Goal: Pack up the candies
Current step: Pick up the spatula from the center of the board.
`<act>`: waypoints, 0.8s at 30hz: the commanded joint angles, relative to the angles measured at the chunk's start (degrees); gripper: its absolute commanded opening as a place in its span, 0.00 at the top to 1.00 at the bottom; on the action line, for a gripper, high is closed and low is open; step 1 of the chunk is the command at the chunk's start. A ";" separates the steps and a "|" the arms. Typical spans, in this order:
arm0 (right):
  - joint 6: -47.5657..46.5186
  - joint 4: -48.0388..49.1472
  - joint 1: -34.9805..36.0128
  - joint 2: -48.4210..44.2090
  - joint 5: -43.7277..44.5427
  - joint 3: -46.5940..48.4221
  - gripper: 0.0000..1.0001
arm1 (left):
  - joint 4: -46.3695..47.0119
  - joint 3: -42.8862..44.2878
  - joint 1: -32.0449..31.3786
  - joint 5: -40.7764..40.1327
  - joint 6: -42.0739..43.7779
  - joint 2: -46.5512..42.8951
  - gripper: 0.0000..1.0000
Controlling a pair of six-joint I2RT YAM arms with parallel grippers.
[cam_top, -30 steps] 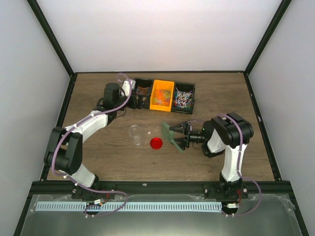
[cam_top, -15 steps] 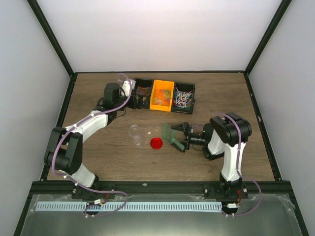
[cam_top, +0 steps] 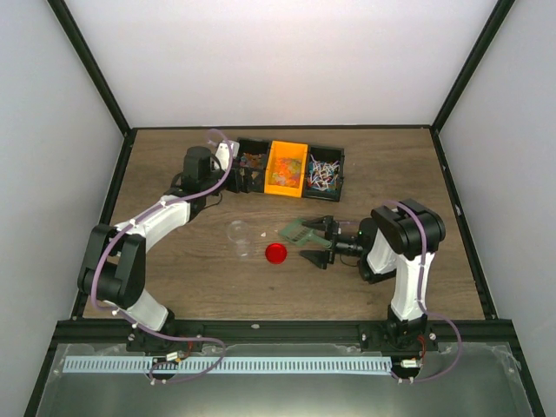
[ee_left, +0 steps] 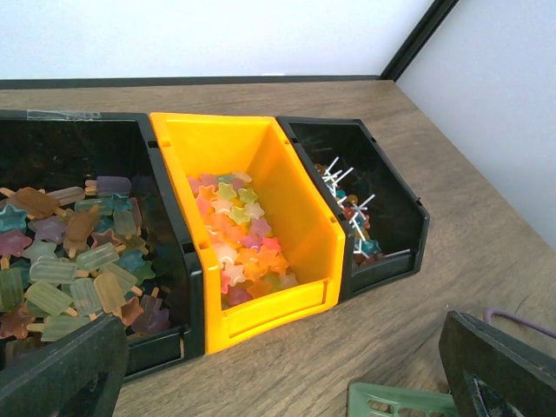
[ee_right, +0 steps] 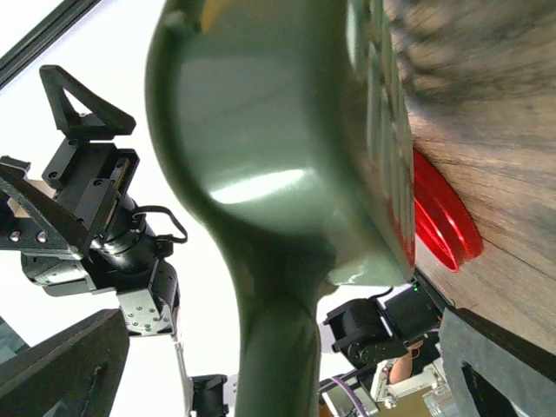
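Scoop stage of packing, judged early. The candies (ee_left: 234,233) lay in the open bins (ee_left: 178,261) at the far side of the surface (cam_top: 217,291), well apart from the clear jar (cam_top: 241,235). The green slotted scoop (cam_top: 295,231) rested loose on the wood near the red lid (cam_top: 276,253). The right pincer (cam_top: 311,240), its forearm folded low and level, stood wide open about the scoop's handle, gripping nothing. The left pincer (ee_left: 278,382), arm stretched forward, hovered over the bins, fully open and empty. The next move probably called for a square grip on the handle.

Left gripper (ee_left: 278,372) and right gripper (cam_top: 311,240) — both spread wide.
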 commanded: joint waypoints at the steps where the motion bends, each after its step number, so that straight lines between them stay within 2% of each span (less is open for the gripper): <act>1: 1.31 20.12 -2.10 1.34 2.55 -5.39 0.00 | 0.11 0.02 0.00 0.38 0.25 -0.09 0.00; 9: -8.01 19.74 -8.38 -2.73 -0.16 -12.25 0.00 | 1.04 -0.74 0.00 -1.59 0.30 -0.83 0.00; 13: -11.67 15.87 -9.49 -5.70 -1.15 -12.97 0.00 | 0.59 0.05 0.00 -4.25 1.26 0.19 0.00; 18: -18.23 4.45 -9.96 -10.21 -0.70 -12.71 0.02 | -2.52 3.50 0.00 -7.79 2.42 3.13 0.00; 21: -24.32 -3.40 -9.98 -13.81 0.14 -11.95 0.08 | -3.26 4.57 0.05 -8.18 2.64 3.79 0.00; 24: -34.31 -18.79 -10.02 -19.51 2.10 -9.95 0.12 | -3.35 5.09 0.00 -8.16 2.37 3.76 0.00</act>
